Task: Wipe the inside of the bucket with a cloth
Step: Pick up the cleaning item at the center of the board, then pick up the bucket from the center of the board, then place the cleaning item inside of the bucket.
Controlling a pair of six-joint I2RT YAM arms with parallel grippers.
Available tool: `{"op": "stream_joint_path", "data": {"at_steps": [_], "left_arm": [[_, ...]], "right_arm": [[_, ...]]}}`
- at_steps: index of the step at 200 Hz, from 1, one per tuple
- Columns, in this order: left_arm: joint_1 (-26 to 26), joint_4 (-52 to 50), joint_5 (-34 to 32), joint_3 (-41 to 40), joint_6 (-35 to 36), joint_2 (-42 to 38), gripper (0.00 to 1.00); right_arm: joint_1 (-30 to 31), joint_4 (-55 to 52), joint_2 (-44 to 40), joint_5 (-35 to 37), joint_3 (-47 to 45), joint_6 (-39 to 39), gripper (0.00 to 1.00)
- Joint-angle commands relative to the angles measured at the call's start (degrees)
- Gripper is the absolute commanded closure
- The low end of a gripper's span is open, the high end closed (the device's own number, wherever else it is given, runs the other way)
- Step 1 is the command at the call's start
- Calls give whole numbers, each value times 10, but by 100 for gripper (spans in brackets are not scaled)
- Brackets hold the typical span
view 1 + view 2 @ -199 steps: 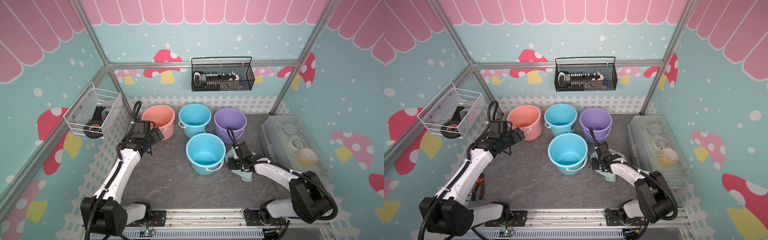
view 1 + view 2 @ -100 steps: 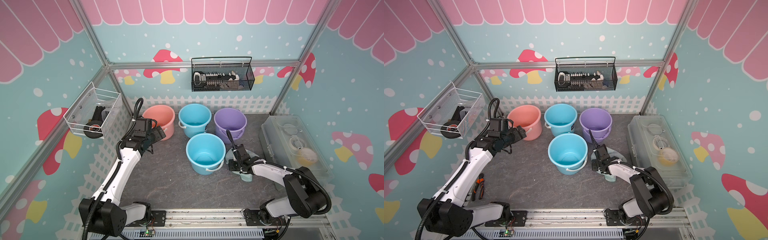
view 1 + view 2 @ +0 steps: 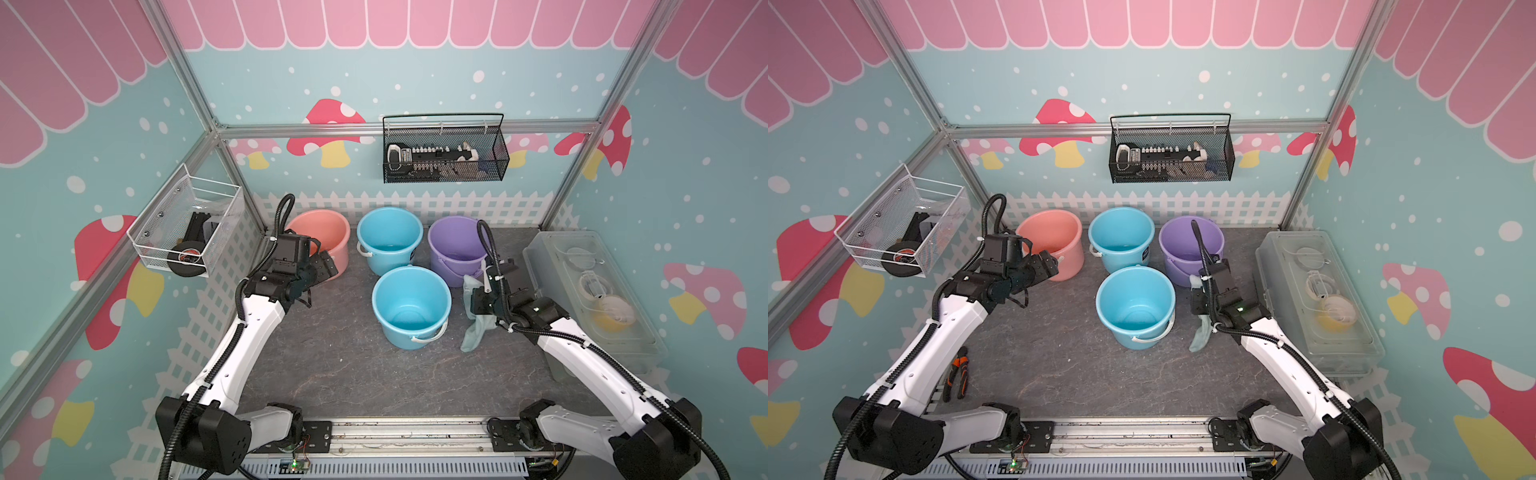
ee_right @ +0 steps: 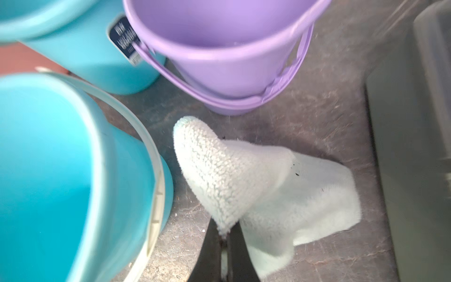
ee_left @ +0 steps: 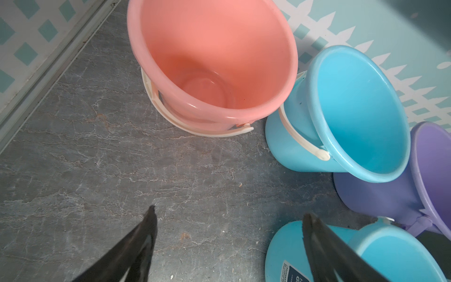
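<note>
Four buckets were counted: one pink bucket, two blue buckets, one purple bucket. One fluffy, pale-mint cloth was pinched in the closed right claw beside the front blue one; the left claw was spread wide.

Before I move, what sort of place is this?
Probably a staged robot test cell, not a real room: mushroom-print wall panels on an aluminium frame, and a metal mounting rail up front.
</note>
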Motion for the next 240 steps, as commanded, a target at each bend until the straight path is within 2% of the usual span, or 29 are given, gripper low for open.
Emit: {"op": "stream_joint_path", "data": {"at_steps": [1, 19, 50, 83, 106, 147, 185, 204, 232, 240], "left_arm": [[-9, -7, 20, 17, -7, 8, 12], [-18, -8, 42, 22, -5, 12, 12], [-46, -6, 28, 14, -7, 4, 12], [-60, -5, 66, 5, -4, 8, 13], [-76, -3, 55, -2, -2, 2, 12], [-84, 1, 93, -10, -4, -5, 12], [-94, 9, 129, -16, -13, -7, 19], [-105, 12, 148, -13, -19, 4, 25], [-127, 11, 142, -9, -36, 22, 32], [-148, 11, 145, -7, -40, 30, 36]], "right_arm": [[2, -71, -11, 19, 68, -28, 100], [2, -92, -7, 7, 132, -42, 100], [7, -111, 11, -35, 239, -65, 100], [22, -112, 41, -85, 349, -79, 100], [36, -111, 66, -127, 422, -82, 100], [80, -92, 107, -176, 515, -80, 100], [119, -70, 130, -198, 524, -70, 99], [131, -59, 138, -196, 492, -60, 99], [143, -58, 147, -184, 444, -46, 100], [145, -58, 147, -179, 427, -41, 100]]}}
